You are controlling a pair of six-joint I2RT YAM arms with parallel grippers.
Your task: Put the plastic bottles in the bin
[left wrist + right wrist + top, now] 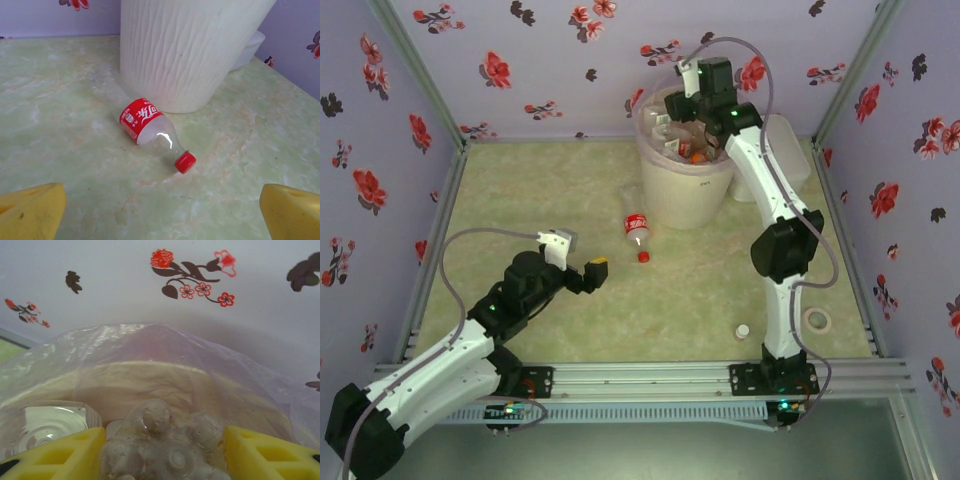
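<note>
A clear plastic bottle [637,231] with a red label and red cap lies on its side on the table just in front of the bin [685,185]. In the left wrist view this bottle [150,127] points its cap towards me, touching the foot of the bin [190,50]. My left gripper [582,264] hovers open a short way before it, its yellow fingertips [30,212] far apart. My right gripper [692,135] is over the bin's mouth, shut on another clear bottle [160,440], whose bumpy base faces the camera. The bag-lined bin wall [165,375] lies behind it.
More bottles lie inside the bin, one [45,425] to the left of the held one. A flat white lidded box [788,150] stands right of the bin. A loose white cap [743,330] and a tape roll [816,320] lie near the right arm's base.
</note>
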